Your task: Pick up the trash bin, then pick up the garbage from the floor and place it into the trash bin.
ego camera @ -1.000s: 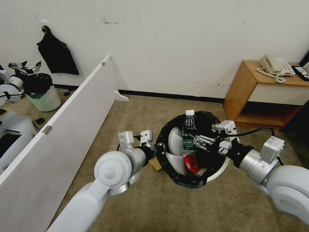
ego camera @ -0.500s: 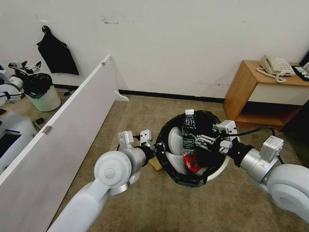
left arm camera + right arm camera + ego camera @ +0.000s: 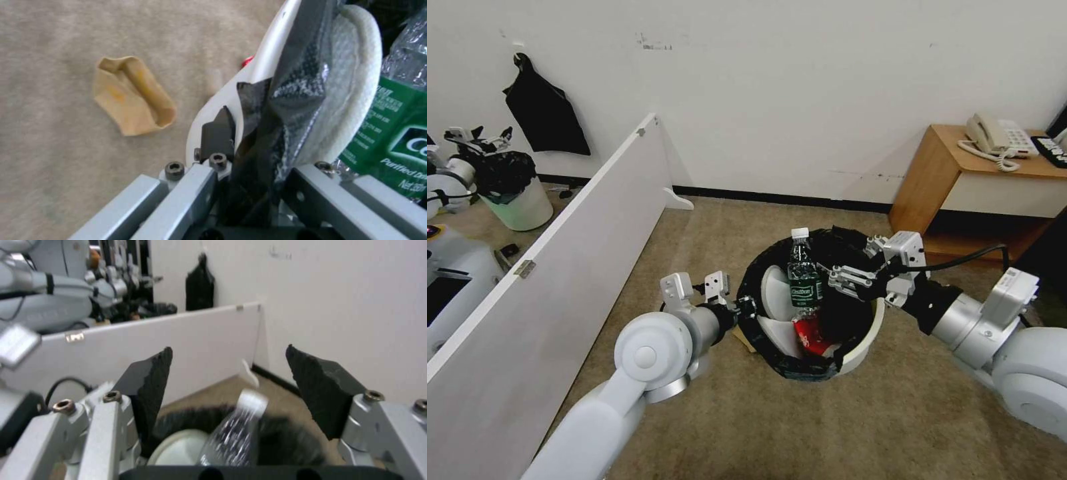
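The trash bin (image 3: 864,337) is hanging off the carpet (image 3: 714,233), the left gripper (image 3: 746,308) pinching its bag-lined rim. The green-labelled bottle (image 3: 802,280) is standing upright inside among white slippers (image 3: 774,293). The right gripper (image 3: 835,280) is hovering beside it, fingers (image 3: 153,373) spread wide. A tan paper bag (image 3: 131,95) is lying on the floor.

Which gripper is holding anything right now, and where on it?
Left gripper pinches the trash bin by its bag-lined rim. Right gripper is open, holding nothing.
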